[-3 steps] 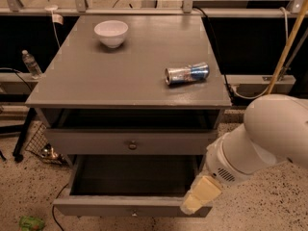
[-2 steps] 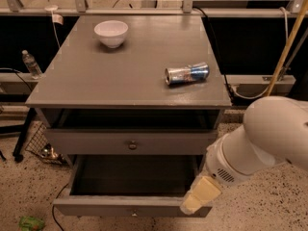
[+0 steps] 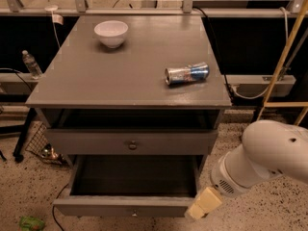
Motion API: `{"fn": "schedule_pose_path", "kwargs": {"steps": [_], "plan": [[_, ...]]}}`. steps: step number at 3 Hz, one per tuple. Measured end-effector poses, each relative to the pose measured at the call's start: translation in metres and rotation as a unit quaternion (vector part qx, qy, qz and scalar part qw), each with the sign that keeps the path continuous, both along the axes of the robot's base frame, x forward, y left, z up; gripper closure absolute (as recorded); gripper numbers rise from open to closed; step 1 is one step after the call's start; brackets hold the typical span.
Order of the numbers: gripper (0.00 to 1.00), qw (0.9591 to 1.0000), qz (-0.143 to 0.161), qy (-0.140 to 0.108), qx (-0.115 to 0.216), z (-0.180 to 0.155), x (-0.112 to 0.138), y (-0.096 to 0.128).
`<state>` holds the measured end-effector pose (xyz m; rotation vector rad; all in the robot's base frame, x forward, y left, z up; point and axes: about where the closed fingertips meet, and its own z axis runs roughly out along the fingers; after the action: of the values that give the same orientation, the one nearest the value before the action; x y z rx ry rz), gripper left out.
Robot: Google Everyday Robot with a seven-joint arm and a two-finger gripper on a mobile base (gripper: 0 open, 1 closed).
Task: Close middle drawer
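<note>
Two drawer fronts show under the grey bench [image 3: 120, 81]. The upper drawer [image 3: 96, 142] sits nearly flush, while the middle drawer [image 3: 96, 206] below it is pulled far out toward the bottom of the frame, its dark inside open to view. At lower right, the white arm [image 3: 269, 158] reaches down and its cream gripper [image 3: 203, 205] sits at the right end of that drawer's front panel; whether it is set wide or narrow I cannot tell. A white bowl [image 3: 111, 33] and a can [image 3: 187, 74] lying on its side rest on the bench, well apart.

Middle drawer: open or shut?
Open: the middle drawer is pulled well out, dark inside showing; the gripper sits by its right front corner.
</note>
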<state>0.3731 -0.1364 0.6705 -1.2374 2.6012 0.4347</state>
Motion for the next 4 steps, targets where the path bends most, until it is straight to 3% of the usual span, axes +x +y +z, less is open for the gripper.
{"fn": "schedule_pose_path", "kwargs": {"steps": [1, 2, 4], "plan": [[0.00, 0.9982, -0.049, 0.028, -0.020, -0.042, -0.004, -0.018], [0.00, 0.9918, -0.109, 0.049, -0.045, -0.087, -0.010, -0.031], [0.00, 0.9720, -0.202, 0.106, -0.057, -0.168, -0.028, -0.042]]}}
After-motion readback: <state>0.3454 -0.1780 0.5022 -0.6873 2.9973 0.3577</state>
